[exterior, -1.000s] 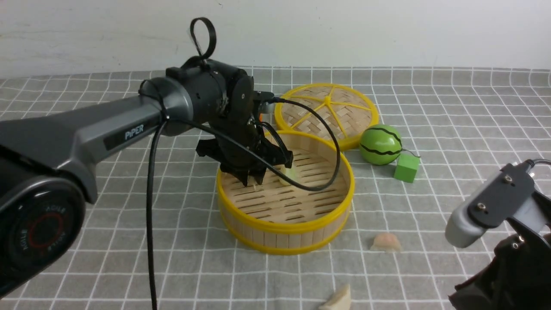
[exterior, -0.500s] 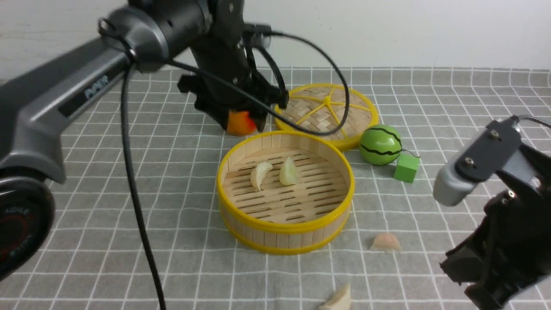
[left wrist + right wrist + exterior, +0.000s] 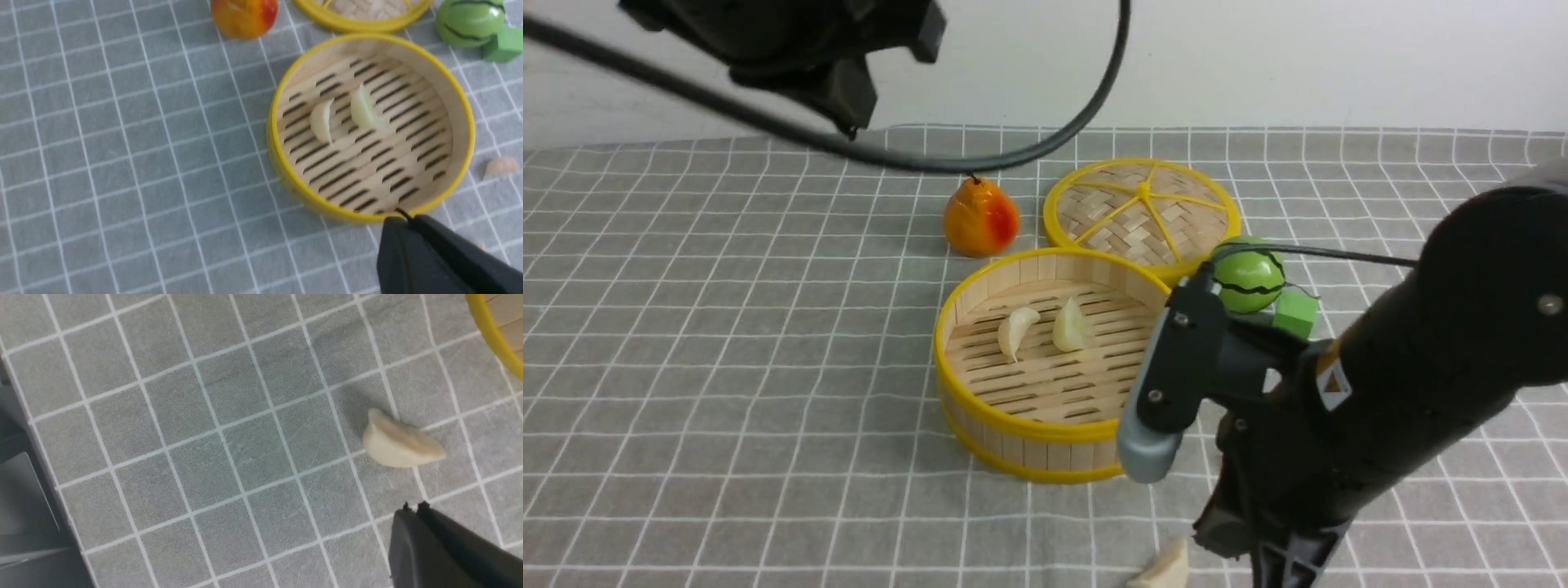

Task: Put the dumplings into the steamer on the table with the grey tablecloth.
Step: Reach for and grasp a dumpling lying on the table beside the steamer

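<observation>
Task half complete. The steamer (image 3: 1029, 451) on the grey tablecloth (image 3: 727, 367) holds two dumplings (image 3: 1017, 331), close together on its slatted floor. Two lie outside on the cloth: a pinkish dumpling (image 3: 501, 167) just beside the steamer and a cream dumpling (image 3: 400, 443) near the right fingers (image 3: 408, 543). These are pressed together and empty. The left fingers (image 3: 396, 249) are likewise, high above the surface.

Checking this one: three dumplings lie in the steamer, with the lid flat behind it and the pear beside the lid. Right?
No: two dumplings lie in the steamer, as the left wrist view shows. The lid is flat behind it, the pear beside the lid.
</observation>
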Available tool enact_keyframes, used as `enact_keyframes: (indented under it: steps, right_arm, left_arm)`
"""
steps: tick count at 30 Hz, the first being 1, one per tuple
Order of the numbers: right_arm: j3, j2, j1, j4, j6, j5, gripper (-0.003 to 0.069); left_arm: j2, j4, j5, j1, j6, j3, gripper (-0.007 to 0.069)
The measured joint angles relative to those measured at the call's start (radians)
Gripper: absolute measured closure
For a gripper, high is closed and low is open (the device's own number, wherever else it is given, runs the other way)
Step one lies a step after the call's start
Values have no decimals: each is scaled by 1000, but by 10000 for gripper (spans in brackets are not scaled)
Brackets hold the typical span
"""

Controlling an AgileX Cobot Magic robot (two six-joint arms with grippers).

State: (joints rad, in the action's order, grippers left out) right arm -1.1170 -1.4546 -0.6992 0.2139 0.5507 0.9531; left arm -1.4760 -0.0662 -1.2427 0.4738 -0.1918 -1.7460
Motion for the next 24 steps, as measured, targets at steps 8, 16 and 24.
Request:
enact_keyframes:
  steps: [8, 16, 24]
  right_arm:
    - [0, -132, 0, 5, 95, -26, 407]
    - [0, -288, 0, -13, 167, -123, 83]
    - [-1, -404, 0, -59, 170, -306, 165]
  left_arm:
    - [388, 66, -1, 0, 0, 444, 638]
    - [676, 73, 67, 0, 3, 768, 638]
    - [758, 73, 103, 0, 3, 914, 638]
